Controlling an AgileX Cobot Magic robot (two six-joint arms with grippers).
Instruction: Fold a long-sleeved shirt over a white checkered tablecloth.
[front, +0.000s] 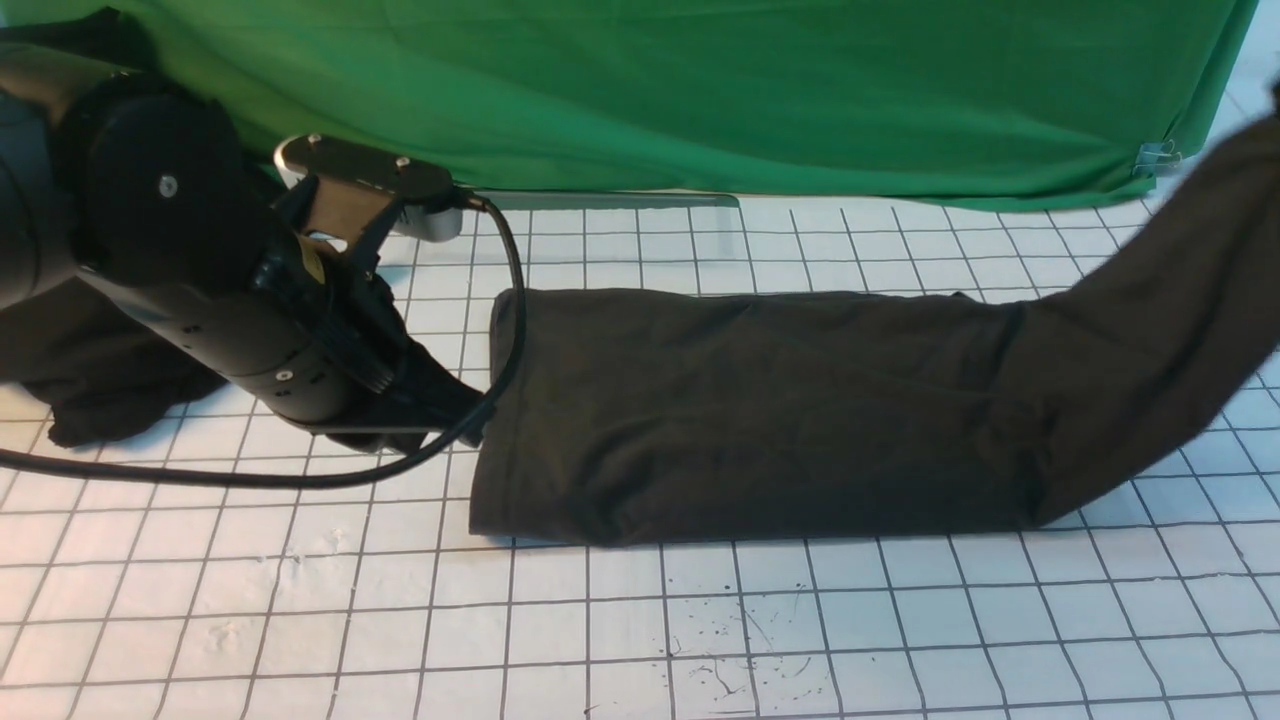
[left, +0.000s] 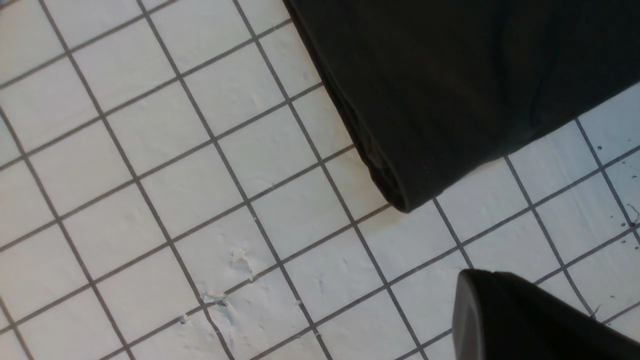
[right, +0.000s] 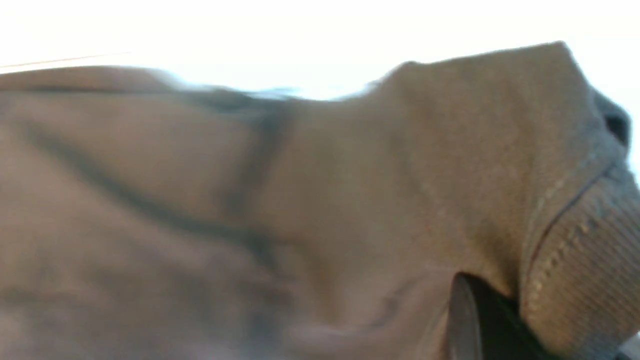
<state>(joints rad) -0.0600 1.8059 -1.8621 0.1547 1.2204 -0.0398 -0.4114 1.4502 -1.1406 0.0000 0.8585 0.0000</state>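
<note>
The long-sleeved shirt (front: 760, 410) lies as a long dark brown-black band across the white checkered tablecloth (front: 300, 600). Its right end rises off the cloth toward the upper right and leaves the front view. Brown fabric (right: 300, 200) fills the right wrist view, and a ribbed hem drapes over my right gripper (right: 492, 320), which is shut on the shirt. My left gripper (front: 455, 410) hangs well above the table just off the shirt's left edge, shut and holding nothing. In the left wrist view it (left: 480, 300) sits over bare squares (left: 200, 190) near the shirt's folded corner (left: 450, 100).
A plain green cloth (front: 700, 90) hangs along the back edge, with a metal clip (front: 1157, 155) at its right. Another dark garment bundle (front: 90, 370) lies at the far left behind my left arm. A black cable (front: 300, 478) loops over the tablecloth.
</note>
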